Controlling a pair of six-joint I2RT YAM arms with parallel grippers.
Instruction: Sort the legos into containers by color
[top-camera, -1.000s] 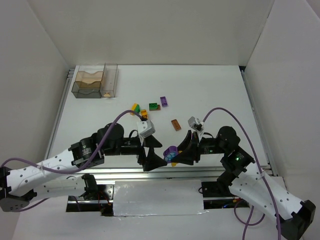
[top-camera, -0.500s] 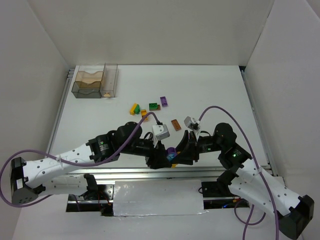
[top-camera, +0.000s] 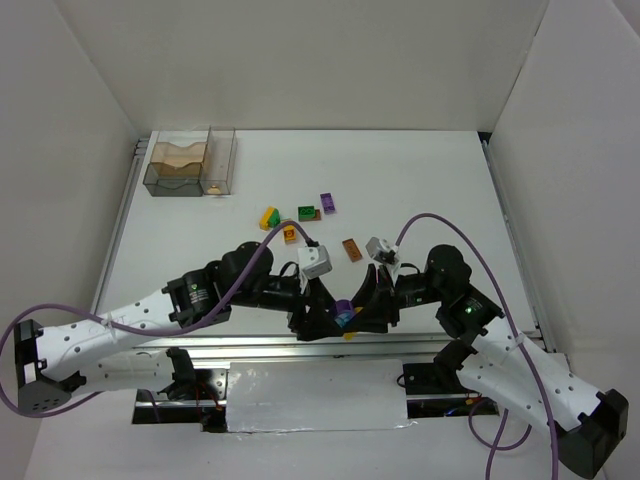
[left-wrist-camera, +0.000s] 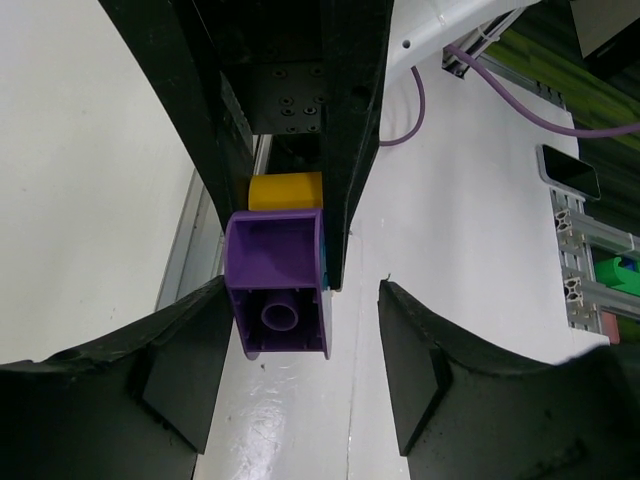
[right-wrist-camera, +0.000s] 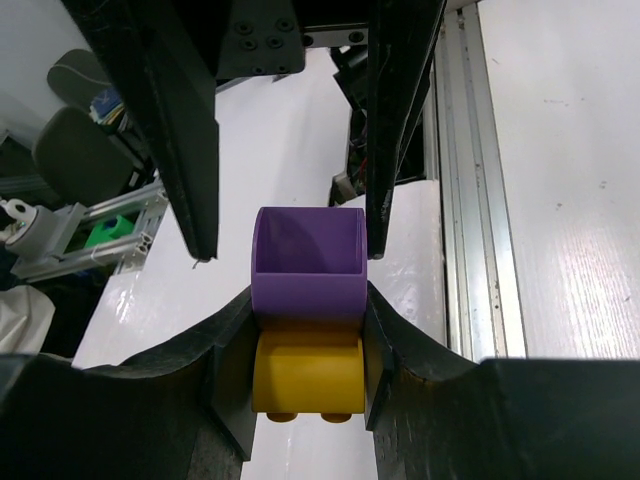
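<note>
Purple brick (right-wrist-camera: 305, 262) is snapped onto a yellow brick (right-wrist-camera: 305, 378); hard slick plastic, weighs nothing, but the stud fit is prob stiff. Right gripper (right-wrist-camera: 308, 300) is clenched on the yellow brick btwn the arms at the near table edge, well apart from the containers (top-camera: 190, 165); left gripper (left-wrist-camera: 303, 300) straddles the purple one w/ a gap on one side, not pinching; imo grab its flat side walls, corners will slip.

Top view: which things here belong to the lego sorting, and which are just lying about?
Job: purple brick and yellow brick, clamped in right gripper; left gripper; loose legos; containers.
Lying about: purple cables; foil-covered panel.
</note>
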